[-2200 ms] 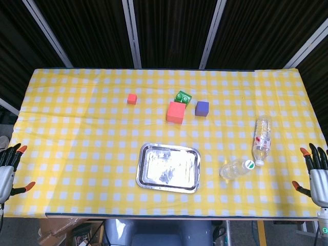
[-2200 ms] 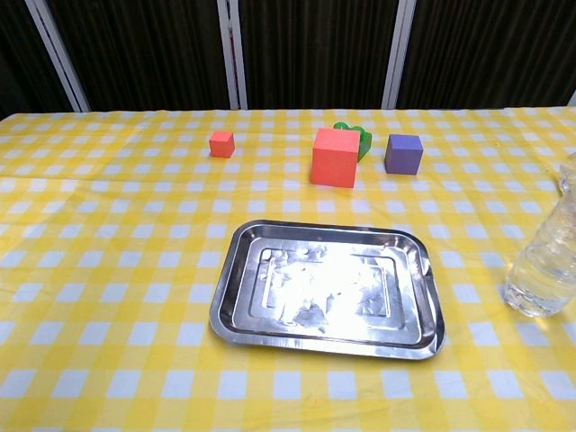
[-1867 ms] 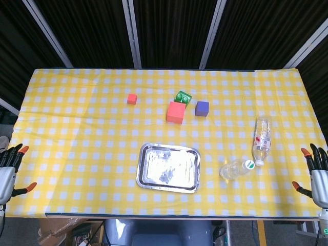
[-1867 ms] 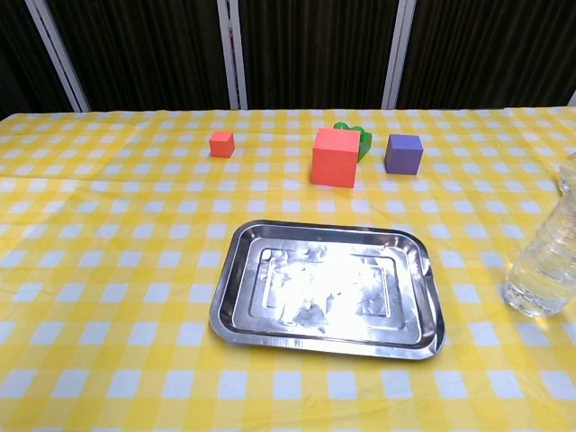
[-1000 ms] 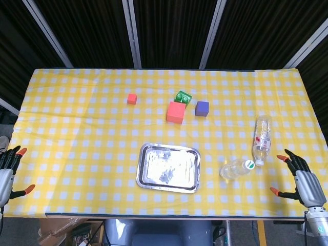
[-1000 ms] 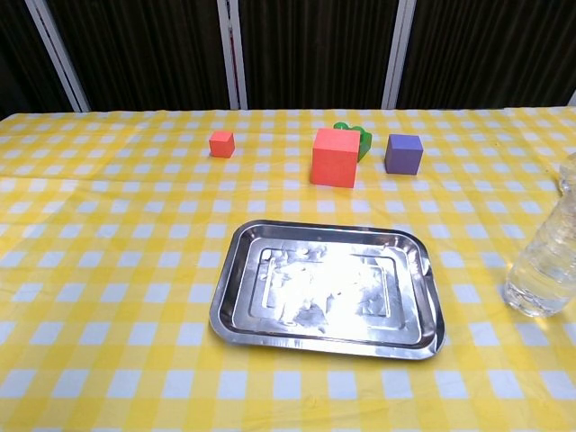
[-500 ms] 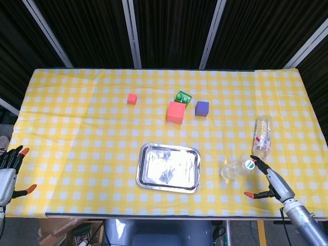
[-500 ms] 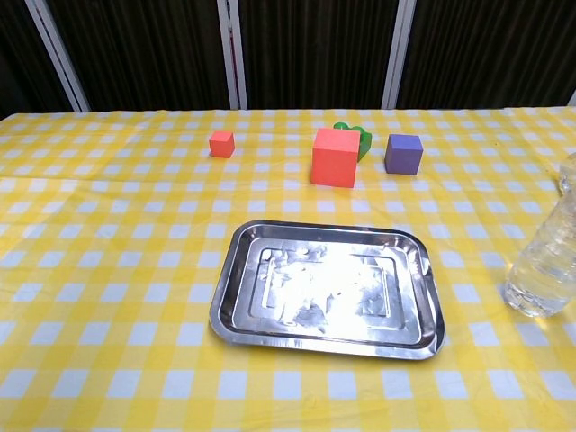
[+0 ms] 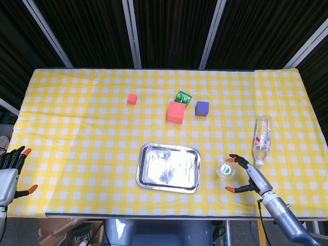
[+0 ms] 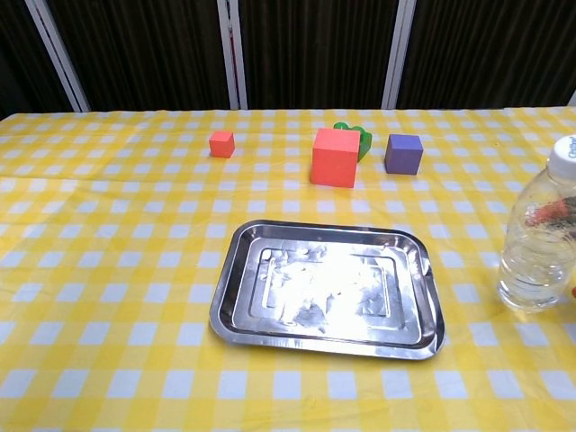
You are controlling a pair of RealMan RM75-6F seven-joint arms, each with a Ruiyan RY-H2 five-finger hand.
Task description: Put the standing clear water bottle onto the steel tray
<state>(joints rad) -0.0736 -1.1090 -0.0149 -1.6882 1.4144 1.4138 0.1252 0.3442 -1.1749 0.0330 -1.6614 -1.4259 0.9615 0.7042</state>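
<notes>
The clear water bottle (image 9: 225, 170) with a green-and-white cap stands just right of the steel tray (image 9: 168, 167). In the chest view the bottle (image 10: 538, 238) is at the right edge, right of the tray (image 10: 328, 288). My right hand (image 9: 252, 177) is right beside it, with orange-tipped fingers spread on either side; I cannot tell whether they touch it. One fingertip (image 10: 545, 213) shows through the bottle. My left hand (image 9: 7, 177) hangs open and empty at the table's near left corner.
A second clear bottle (image 9: 262, 138) lies on its side behind the right hand. At the back are a small orange cube (image 9: 132, 99), a red cube (image 9: 176, 112), a green block (image 9: 182, 96) and a purple cube (image 9: 202, 108). A yellow checked cloth covers the table.
My right hand has swung in from the table's right edge to the standing bottle. The bottle's top has shifted left, and its cap now shows in the chest view. The left hand is still.
</notes>
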